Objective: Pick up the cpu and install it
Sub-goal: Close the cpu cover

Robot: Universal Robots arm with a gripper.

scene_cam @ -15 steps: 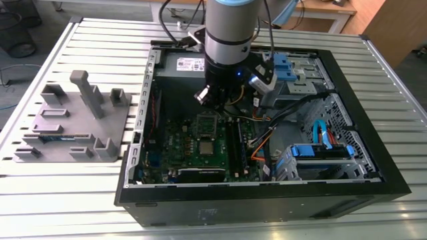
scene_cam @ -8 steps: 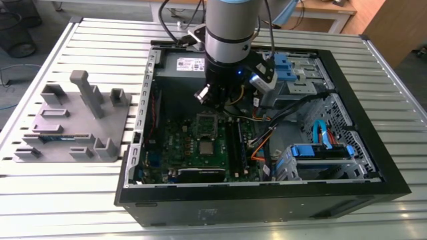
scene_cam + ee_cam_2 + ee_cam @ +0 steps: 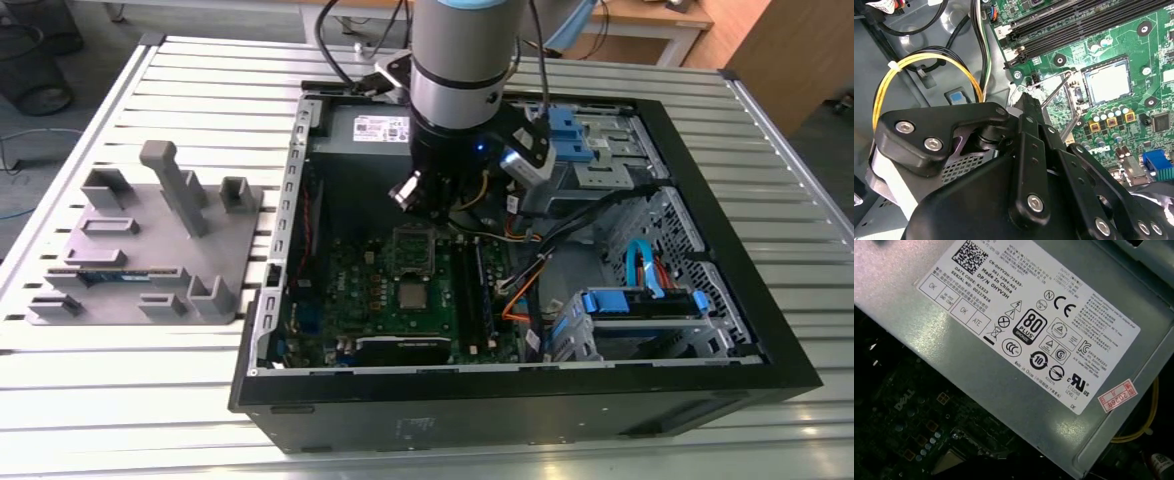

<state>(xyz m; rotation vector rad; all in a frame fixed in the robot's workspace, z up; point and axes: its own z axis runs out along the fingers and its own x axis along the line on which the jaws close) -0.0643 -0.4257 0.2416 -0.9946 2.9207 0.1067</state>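
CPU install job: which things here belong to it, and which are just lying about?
Job: cpu, lying in the socket of the motherboard; gripper, above the board inside the case.
Lying about: power supply; yellow cables; grey fixture with a memory stick; blue drive caddy.

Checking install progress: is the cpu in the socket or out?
In. The cpu lies flat inside the socket frame on the green board.

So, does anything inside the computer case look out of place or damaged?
Nothing looks damaged. The cpu lies flat in its socket, but the thin metal lever beside it stands raised, not latched.
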